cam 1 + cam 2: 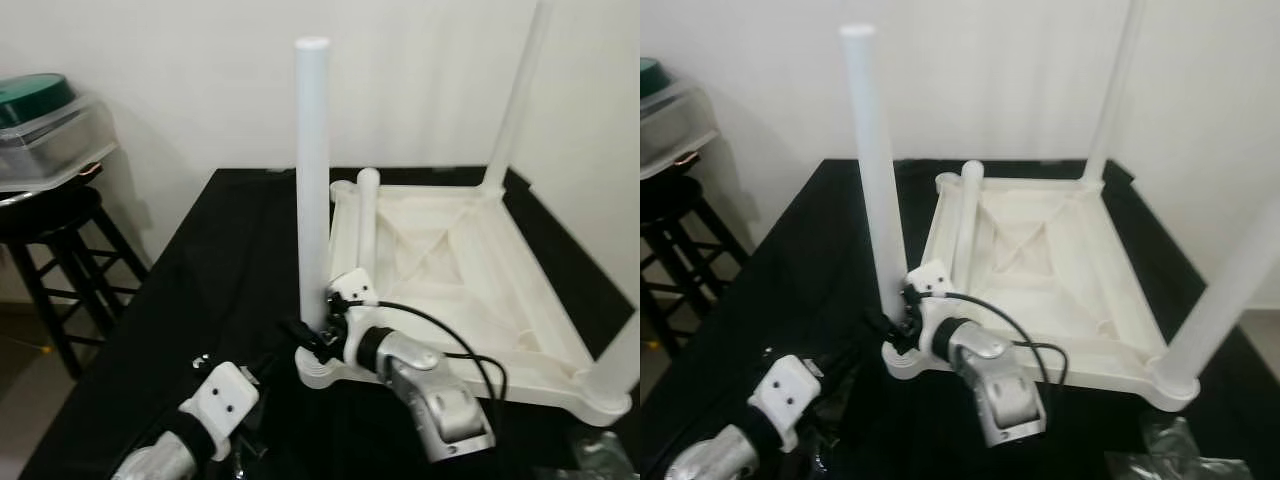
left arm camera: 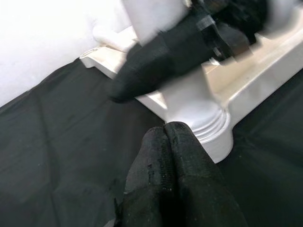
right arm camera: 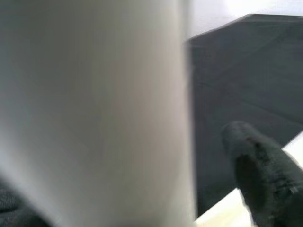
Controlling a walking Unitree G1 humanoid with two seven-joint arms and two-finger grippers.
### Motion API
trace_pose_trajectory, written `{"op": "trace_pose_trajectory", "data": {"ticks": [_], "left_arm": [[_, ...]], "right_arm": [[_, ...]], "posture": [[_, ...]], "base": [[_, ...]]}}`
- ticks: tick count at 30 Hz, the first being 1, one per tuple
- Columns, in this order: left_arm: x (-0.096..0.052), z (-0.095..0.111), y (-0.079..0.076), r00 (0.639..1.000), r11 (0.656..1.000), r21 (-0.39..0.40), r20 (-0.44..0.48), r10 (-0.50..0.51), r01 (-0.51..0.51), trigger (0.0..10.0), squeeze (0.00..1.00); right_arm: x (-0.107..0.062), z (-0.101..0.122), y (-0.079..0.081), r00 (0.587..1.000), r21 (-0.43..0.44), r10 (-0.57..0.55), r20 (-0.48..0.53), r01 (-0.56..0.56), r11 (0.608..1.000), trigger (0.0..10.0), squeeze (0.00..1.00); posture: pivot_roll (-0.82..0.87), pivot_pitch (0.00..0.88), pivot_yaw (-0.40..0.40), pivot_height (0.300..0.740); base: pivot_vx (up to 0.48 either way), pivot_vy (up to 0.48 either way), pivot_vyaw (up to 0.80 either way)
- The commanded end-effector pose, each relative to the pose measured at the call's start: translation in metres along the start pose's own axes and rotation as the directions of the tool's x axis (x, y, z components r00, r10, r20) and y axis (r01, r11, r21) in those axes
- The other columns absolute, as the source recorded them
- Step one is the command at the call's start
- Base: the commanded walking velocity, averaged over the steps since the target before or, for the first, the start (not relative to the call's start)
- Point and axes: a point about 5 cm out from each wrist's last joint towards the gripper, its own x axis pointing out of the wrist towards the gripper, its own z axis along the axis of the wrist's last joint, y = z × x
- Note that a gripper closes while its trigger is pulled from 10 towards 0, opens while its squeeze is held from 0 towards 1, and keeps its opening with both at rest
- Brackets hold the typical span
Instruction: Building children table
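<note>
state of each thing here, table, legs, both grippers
table top: upside down on the black cloth
near-left leg: upright in its corner socket
short leg: lying loose on the upturned table top
right gripper: open around near-left leg near its base
left gripper: shut, holding nothing

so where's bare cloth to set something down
Bare black cloth runs along the left, between the stool and the upturned table. The near corner is crowded: right end effector open around a leg, left end effector beside it.

A white plastic children's table (image 1: 450, 270) lies upside down on a black cloth-covered surface (image 1: 220, 280). Three round white legs stand upright at its corners and a fourth lies on the table top; the near-left leg (image 1: 312, 180) rises tallest in view.
</note>
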Motion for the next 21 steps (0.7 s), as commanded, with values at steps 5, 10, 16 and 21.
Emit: {"op": "trace_pose_trajectory", "data": {"ticks": [5, 10, 16, 21], "left_arm": [[-0.001, -0.005, 0.0, 1.0, 1.0, -0.002, -0.018, 0.002, -0.002, 10.0, 0.0], [-0.001, -0.005, -0.001, 1.0, 1.0, 0.001, -0.017, 0.003, -0.003, 10.0, 0.0], [-0.001, -0.004, -0.002, 1.0, 1.0, 0.003, -0.013, 0.009, -0.009, 10.0, 0.0], [-0.001, -0.003, -0.003, 1.0, 1.0, 0.004, -0.012, 0.011, -0.011, 10.0, 0.0]], "right_arm": [[-0.006, 0.044, -0.024, 0.966, -0.205, 0.247, 0.081, -0.227, 0.952, 10.0, 0.57], [-0.004, 0.061, -0.029, 0.904, -0.224, 0.427, 0.037, -0.409, 0.885, 10.0, 0.0], [0.003, 0.062, -0.03, 0.808, -0.192, 0.588, -0.024, -0.581, 0.791, 10.0, 0.0], [0.006, 0.06, -0.03, 0.778, -0.169, 0.627, -0.028, -0.622, 0.764, 0.0, 0.0]], "posture": [[-0.01, 0.0, 0.011, 0.74], [0.0, 0.0, 0.003, 0.74], [0.01, 0.0, -0.006, 0.74], [0.01, 0.0, -0.008, 0.74]], "base": [[0.0, 0.0, 0.0], [0.0, 0.0, 0.0], [0.0, 0.0, 0.0], [0.0, 0.0, 0.0]]}}
